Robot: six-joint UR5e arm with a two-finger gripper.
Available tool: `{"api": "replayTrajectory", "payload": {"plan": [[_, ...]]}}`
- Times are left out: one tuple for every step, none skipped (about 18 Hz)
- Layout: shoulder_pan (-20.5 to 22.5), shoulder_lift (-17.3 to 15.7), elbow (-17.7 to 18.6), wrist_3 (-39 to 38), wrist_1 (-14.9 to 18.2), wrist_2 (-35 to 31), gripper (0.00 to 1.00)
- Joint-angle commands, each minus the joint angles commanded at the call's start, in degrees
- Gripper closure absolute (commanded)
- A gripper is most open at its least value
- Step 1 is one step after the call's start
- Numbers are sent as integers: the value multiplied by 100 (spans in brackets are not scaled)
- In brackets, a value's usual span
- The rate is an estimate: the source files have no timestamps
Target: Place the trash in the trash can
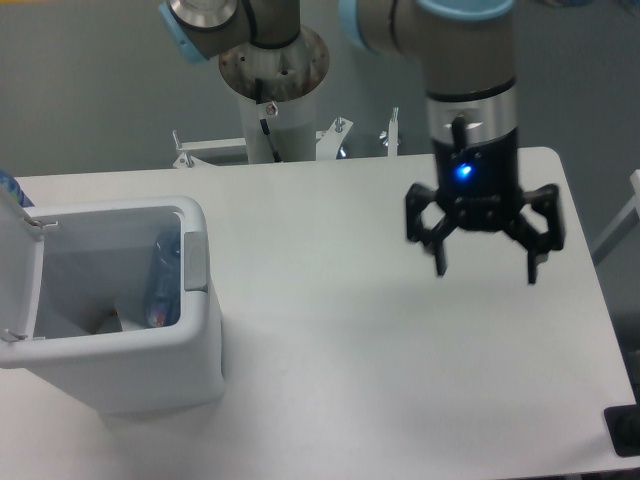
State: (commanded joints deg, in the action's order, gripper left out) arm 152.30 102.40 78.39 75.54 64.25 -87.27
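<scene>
I judge the job all but done: my gripper hangs spread and empty at right of frame, the water bottle lies inside the trash can at lower left, though the wrapper is indistinct.

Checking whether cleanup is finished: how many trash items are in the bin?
1 for certain: the water bottle stands against the right inner wall of the trash can. A pale scrap at the bottom may be the wrapper, but it is too unclear to count.
</scene>
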Motion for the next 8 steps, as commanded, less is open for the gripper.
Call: {"api": "replayTrajectory", "payload": {"plan": [[158,-36,35,300,44,0,0],[255,-53,36,486,53,9,0],[300,-54,44,609,70,0,0],[326,-80,88,689,105,0,0],[361,-89,115,785,114,-9,0],[405,-97,115,891,140,-26,0],[440,-132,124,961,158,-27,0],[458,-159,141,1014,167,-27,0]]}}
